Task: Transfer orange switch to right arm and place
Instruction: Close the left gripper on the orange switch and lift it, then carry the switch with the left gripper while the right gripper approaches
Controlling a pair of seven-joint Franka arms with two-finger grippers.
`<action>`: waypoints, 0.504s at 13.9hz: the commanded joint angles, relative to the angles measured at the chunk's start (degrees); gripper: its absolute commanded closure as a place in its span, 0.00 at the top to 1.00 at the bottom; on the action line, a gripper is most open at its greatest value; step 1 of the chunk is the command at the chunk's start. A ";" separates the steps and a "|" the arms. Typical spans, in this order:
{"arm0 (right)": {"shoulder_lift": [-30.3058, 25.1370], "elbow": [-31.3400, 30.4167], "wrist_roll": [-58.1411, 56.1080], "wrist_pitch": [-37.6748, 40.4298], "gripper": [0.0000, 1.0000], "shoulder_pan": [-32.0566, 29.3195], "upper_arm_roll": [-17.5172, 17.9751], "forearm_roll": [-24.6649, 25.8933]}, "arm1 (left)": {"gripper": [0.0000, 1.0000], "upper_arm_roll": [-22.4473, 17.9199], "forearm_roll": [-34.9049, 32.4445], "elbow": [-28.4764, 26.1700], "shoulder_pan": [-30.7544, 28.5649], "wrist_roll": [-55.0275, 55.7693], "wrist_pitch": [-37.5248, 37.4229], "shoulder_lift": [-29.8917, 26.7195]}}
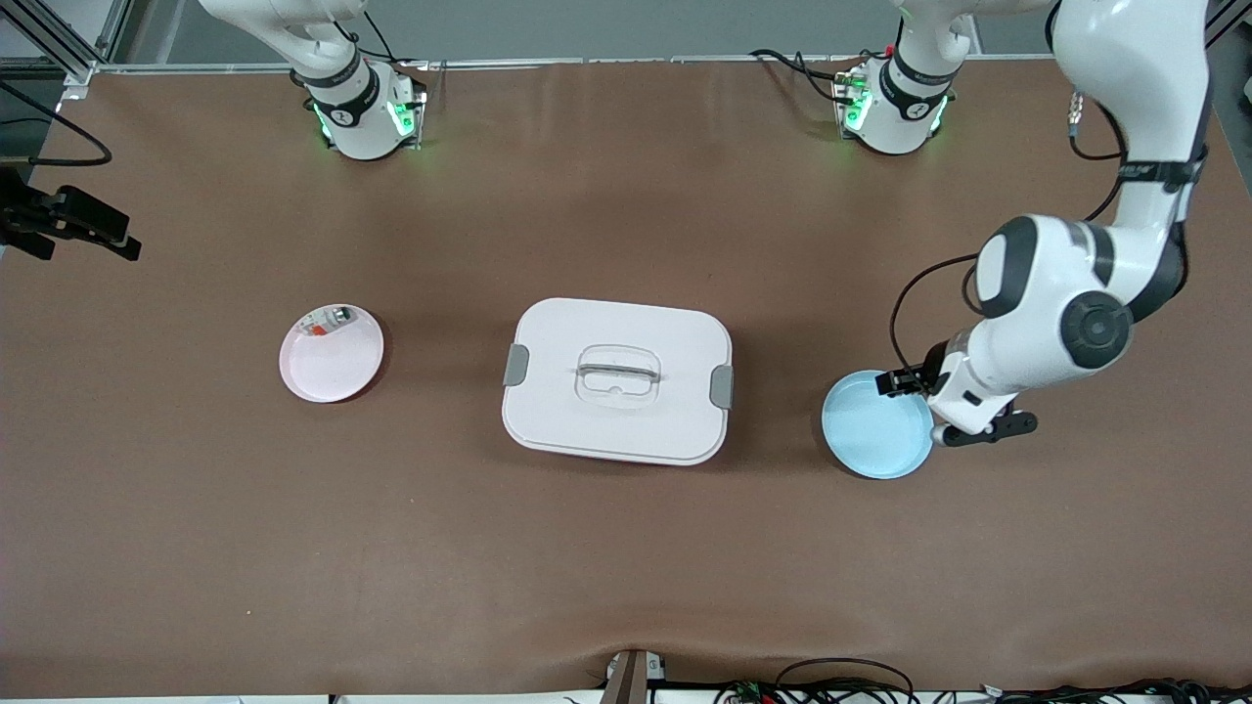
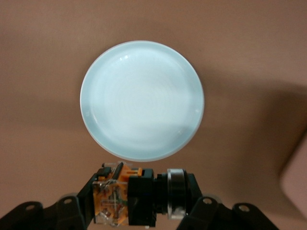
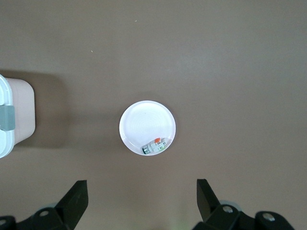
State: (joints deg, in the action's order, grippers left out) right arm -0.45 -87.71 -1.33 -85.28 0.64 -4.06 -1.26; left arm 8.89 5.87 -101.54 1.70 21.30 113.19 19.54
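My left gripper [image 2: 141, 197] is shut on the orange switch [image 2: 139, 194], a small black body with an orange block at one end and a silver ring at the other. It holds the switch in the air over the rim of the light blue plate [image 2: 142, 99]. In the front view the left gripper [image 1: 902, 380] is over that plate's edge [image 1: 873, 430] at the left arm's end of the table. My right gripper [image 3: 141, 196] is open and empty, high over the bare table beside the pale pink plate [image 3: 144, 122]. It shows at the far left edge of the front view.
The pink plate [image 1: 337, 367] holds a whitish-silver small part with a red-orange patch [image 1: 333, 318]. A white lidded box [image 1: 617, 379] with grey clips stands at the table's middle, between the two plates. Cables lie along the table edge nearest the front camera.
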 commanded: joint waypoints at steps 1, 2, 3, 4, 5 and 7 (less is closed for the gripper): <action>-0.60 -0.27 0.10 -0.32 1.00 -0.46 0.02 0.64 | 0.27 0.42 3.70 6.76 -0.21 6.02 -9.62 -1.78; -0.60 -0.18 -0.07 -0.32 1.00 -0.89 0.02 0.30 | 0.27 0.51 5.11 9.58 -0.20 7.78 -13.31 -1.96; -0.43 -0.18 -0.08 -0.23 1.00 -1.77 0.02 -0.05 | 0.27 0.42 7.47 12.91 -0.38 9.80 -16.91 -1.88; -0.08 -0.18 -0.08 -0.23 1.00 -1.86 0.02 0.47 | 0.27 0.34 10.19 15.90 -0.55 11.73 -20.52 -1.88; 0.01 -0.18 -0.16 -0.23 1.00 -2.04 0.02 0.56 | 0.27 0.34 12.48 18.19 -0.64 13.49 -22.73 -1.88; 2.46 -0.09 -0.16 -0.06 1.00 -2.48 0.02 -0.14 | 0.27 0.69 15.91 19.97 -0.47 19.62 -24.33 -2.14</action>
State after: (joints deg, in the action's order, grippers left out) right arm 0.07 -87.82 -1.37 -85.35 -0.78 -4.53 -1.18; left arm 8.94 18.62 -84.57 1.56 35.93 91.42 16.72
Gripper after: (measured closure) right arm 0.000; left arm 0.278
